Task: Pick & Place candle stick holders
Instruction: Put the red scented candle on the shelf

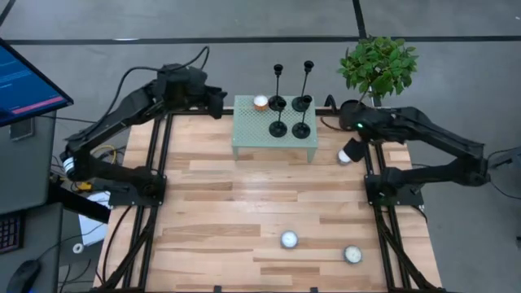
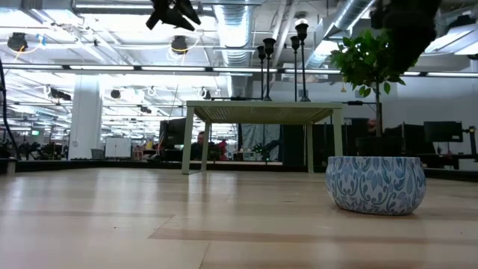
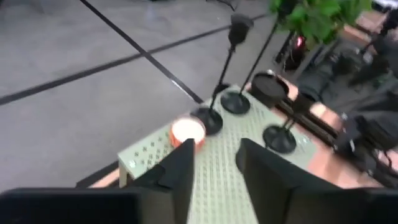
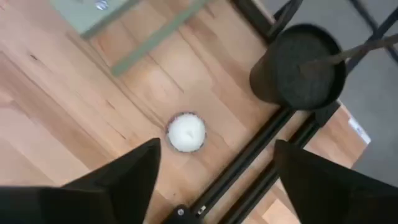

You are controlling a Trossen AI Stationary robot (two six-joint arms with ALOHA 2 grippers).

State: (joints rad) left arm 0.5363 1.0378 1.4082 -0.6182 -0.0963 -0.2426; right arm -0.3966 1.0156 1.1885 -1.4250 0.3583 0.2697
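Observation:
Four black candle stick holders stand by their disc bases on a pale green perforated stand [image 1: 244, 134] at the table's far middle: two tall ones [image 1: 278, 103] [image 1: 303, 102] behind, two short ones [image 1: 278, 129] [image 1: 301, 129] in front. An orange-rimmed candle [image 1: 260, 102] sits on the stand's far left corner. My left gripper [image 1: 221, 99] is open and empty, above and to the left of the stand; its wrist view [image 3: 214, 155] looks past the candle [image 3: 186, 130] at the holders [image 3: 208, 118]. My right gripper [image 4: 214, 162] is open and empty above a white candle [image 4: 186, 132] to the right of the stand.
A potted green plant [image 1: 378, 65] in a black pot [image 4: 305, 65] stands at the far right corner, close to my right arm. Two small candles [image 1: 289, 239] [image 1: 352, 255] lie near the table's front edge; one shows large in the low view [image 2: 376, 183]. A monitor [image 1: 24, 81] stands at the left.

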